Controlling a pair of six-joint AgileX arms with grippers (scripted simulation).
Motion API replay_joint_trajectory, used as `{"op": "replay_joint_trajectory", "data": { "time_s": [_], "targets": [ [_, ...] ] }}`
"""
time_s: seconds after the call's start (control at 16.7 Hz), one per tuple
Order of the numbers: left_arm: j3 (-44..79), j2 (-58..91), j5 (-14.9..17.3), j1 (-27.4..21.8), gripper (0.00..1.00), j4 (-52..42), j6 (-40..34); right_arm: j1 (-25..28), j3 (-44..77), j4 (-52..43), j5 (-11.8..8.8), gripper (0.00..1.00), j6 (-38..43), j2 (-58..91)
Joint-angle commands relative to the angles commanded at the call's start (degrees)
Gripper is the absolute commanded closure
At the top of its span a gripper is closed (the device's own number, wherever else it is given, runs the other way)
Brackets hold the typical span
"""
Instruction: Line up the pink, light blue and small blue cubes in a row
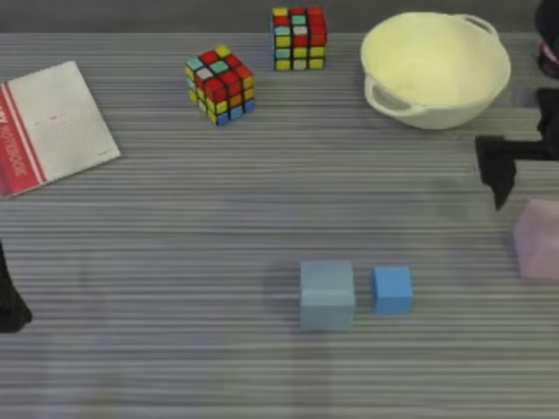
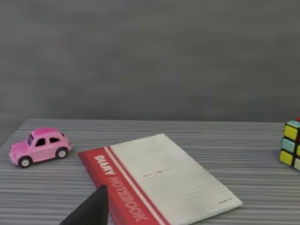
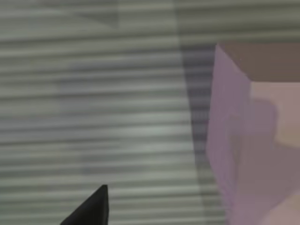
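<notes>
The light blue cube (image 1: 327, 294) sits at the front middle of the table, with the small blue cube (image 1: 392, 290) just to its right, a narrow gap between them. At the right edge lies the pink cube (image 1: 537, 238), partly cut off; it fills one side of the right wrist view (image 3: 253, 140). My right gripper (image 1: 521, 175) hovers open just behind the pink cube, holding nothing; one dark fingertip (image 3: 93, 208) shows beside the cube. My left gripper (image 1: 10, 305) is parked open at the left edge, one fingertip (image 2: 91, 211) in its wrist view.
Two multicoloured puzzle cubes (image 1: 220, 84) (image 1: 299, 37) stand at the back. A cream bowl (image 1: 437, 109) is at the back right, close behind the right gripper. A red-and-white notebook (image 1: 52, 125) lies at the left, with a pink toy car (image 2: 40, 146) beyond it.
</notes>
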Motion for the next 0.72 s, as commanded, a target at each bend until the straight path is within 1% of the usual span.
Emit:
{"op": "replay_joint_trajectory", "data": {
  "time_s": [0.12, 0.18, 0.48, 0.72],
  "targets": [
    [0.0, 0.0, 0.0, 0.0, 0.0, 0.0, 0.0, -3.38, -1.8, 0.61, -0.1, 0.0, -3.34, -1.32],
    [0.0, 0.0, 0.0, 0.0, 0.0, 0.0, 0.0, -4.18, -2.27, 0.78, -0.13, 0.0, -4.12, -1.69],
    [0.0, 0.0, 0.0, 0.0, 0.0, 0.0, 0.0, -4.17, -2.32, 0.88, -0.06, 0.0, -4.22, -1.47],
    [0.0, 0.0, 0.0, 0.0, 0.0, 0.0, 0.0, -4.23, -6.04, 6.79, -0.13, 0.0, -4.13, 0.53]
  ]
}}
